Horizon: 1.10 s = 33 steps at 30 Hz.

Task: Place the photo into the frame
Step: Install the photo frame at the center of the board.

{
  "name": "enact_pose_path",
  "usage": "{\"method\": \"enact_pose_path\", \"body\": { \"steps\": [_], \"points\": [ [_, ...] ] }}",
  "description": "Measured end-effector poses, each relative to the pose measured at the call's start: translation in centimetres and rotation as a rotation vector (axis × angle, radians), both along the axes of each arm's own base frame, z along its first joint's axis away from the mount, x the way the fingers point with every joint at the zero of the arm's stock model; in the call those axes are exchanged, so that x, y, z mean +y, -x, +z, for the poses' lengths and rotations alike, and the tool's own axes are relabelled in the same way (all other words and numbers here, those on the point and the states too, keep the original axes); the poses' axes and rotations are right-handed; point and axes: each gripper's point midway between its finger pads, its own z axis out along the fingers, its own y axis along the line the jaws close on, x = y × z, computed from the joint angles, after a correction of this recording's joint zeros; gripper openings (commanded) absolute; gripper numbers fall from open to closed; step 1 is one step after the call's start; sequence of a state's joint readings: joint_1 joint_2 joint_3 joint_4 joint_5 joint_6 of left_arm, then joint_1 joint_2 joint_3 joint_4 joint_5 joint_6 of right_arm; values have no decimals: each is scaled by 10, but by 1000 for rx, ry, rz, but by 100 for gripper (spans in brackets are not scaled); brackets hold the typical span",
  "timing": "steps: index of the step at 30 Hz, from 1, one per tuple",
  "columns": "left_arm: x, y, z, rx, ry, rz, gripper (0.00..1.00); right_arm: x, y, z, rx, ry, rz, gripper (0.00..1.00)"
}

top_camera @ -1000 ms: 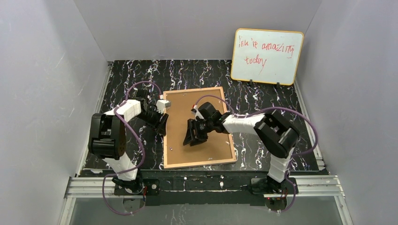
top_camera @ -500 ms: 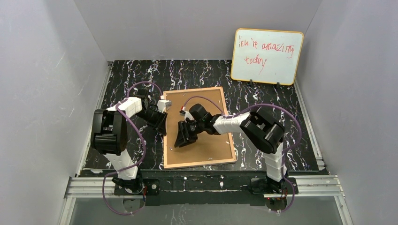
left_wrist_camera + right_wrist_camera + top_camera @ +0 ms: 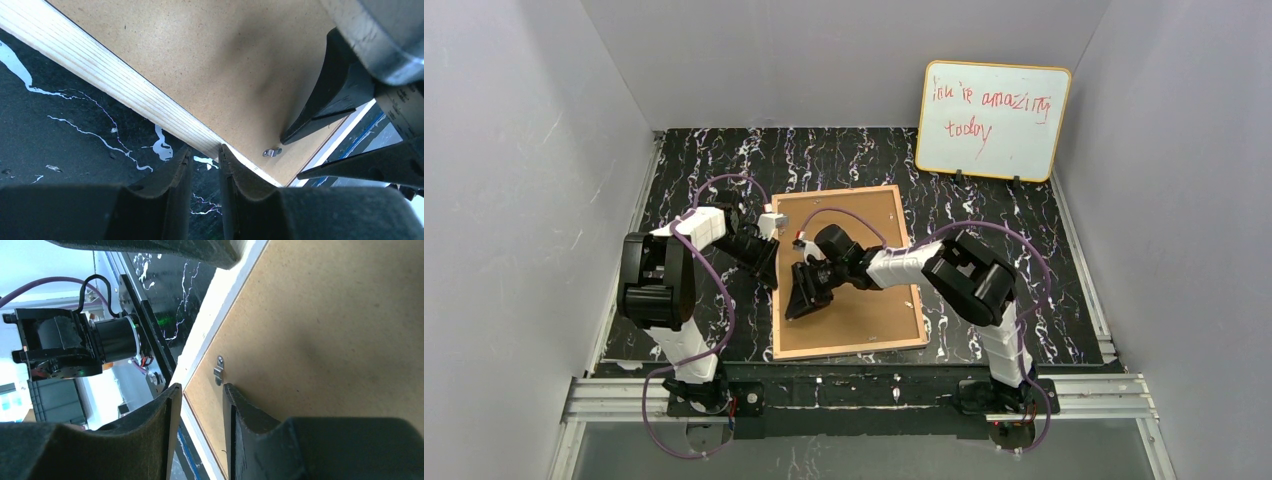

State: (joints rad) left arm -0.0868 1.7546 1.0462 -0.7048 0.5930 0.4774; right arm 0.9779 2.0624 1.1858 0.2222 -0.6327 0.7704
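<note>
Frame: lies flat and back up near the middle of the dark marbled bench, slightly skewed, tan wood rails enclosing a brown backing board. Sits between the two arms, within reach of both. Left end effector: hangs at the frame's left rail, about midway along it. Shows, in its own wrist view, fingers drawn close with only a slim slit between them, bare bench visible through the slit, the right-hand tip meeting the outer edge of the rail. Clamps nothing that can be seen. Right end effector: reaches across from the right, low over the left part of the backing board, just inside the left rail and nearer the arm bases than the left one. Stands half parted, grasping nothing. Places one fingertip over the board just beside a small metal clip and the other also inside the rail, the rail itself showing in the gap. Cannot tell whether either tip presses on the surface. Orange-rimmed whiteboard with red writing: stands upright at the far right of the bench, well apart from the frame.
</note>
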Motion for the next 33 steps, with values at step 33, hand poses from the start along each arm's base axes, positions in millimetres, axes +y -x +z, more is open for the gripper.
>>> {"method": "enact_pose_path", "body": {
  "steps": [33],
  "points": [
    [0, 0, 0, 4, -1, 6, 13, 24, 2, -2, -6, -24, -6, 38]
  ]
}}
